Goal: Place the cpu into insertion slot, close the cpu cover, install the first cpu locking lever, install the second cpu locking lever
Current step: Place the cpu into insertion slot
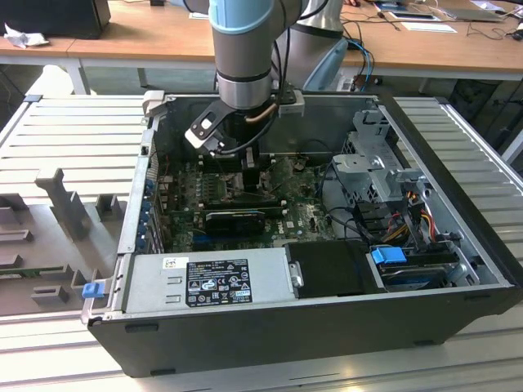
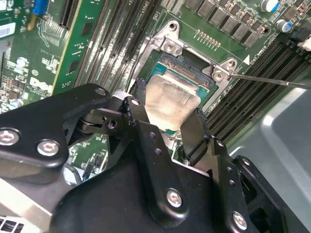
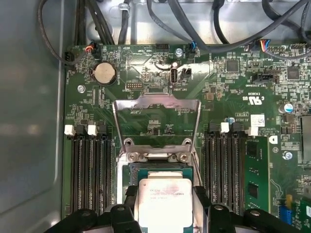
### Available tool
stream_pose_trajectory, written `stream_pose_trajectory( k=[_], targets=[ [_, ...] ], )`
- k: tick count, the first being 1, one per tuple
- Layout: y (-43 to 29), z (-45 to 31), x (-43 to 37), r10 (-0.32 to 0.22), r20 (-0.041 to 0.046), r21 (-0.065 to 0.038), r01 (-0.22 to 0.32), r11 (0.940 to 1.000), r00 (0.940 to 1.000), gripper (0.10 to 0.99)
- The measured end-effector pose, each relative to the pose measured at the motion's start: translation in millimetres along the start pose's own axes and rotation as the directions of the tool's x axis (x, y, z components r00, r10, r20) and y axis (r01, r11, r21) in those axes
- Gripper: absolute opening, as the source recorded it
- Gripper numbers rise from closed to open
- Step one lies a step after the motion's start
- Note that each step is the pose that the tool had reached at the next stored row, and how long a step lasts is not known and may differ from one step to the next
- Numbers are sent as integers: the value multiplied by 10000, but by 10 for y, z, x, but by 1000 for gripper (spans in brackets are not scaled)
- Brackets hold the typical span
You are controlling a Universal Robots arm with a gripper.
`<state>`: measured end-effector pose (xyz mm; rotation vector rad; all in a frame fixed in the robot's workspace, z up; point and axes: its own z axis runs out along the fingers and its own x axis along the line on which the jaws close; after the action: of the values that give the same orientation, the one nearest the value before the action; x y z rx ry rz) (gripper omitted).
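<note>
Jaws clamp the cpu [image 3: 163, 203] by two opposite edges, chip held between them, right over the insertion slot [image 3: 160, 170]; seated or not, I cannot tell. Past the jaw tips, the cpu cover [image 3: 155, 103] stands swung open.

An open black case [image 1: 327, 327] is laid on a ribbed metal table [image 1: 73, 131], and wooden desks [image 1: 147, 37] are seen behind it. A grey power supply [image 1: 204, 278] is set along the case's near wall. A metal drive cage [image 1: 372, 163] is mounted at the exterior view's right, with coloured wires [image 1: 413, 216] bundled beside it. On the green motherboard [image 3: 218, 102] a coin battery [image 3: 103, 73] is seated, black memory slots [image 3: 87, 170] are ranged in rows, and dark cables [image 3: 160, 19] are draped past its edge.
</note>
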<state>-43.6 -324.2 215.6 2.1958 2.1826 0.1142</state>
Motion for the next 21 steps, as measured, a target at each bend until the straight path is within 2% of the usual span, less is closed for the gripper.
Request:
stream_pose_trajectory(
  k=[9,10,11,15,16,21],
  targets=[
    [-6,71,21,130,-1,-2,-130,9999,9999,529],
    [-11,121,34,129,-1,-2,-129,9999,9999,529],
    [-12,138,39,127,1,0,-127,9999,9999,529],
    [-12,142,39,128,0,-1,-128,9999,9999,541],
    [-13,143,39,128,0,-1,-128,9999,9999,604],
    [-12,140,42,128,-9,-1,-128,9999,9999,604]
  ],
)
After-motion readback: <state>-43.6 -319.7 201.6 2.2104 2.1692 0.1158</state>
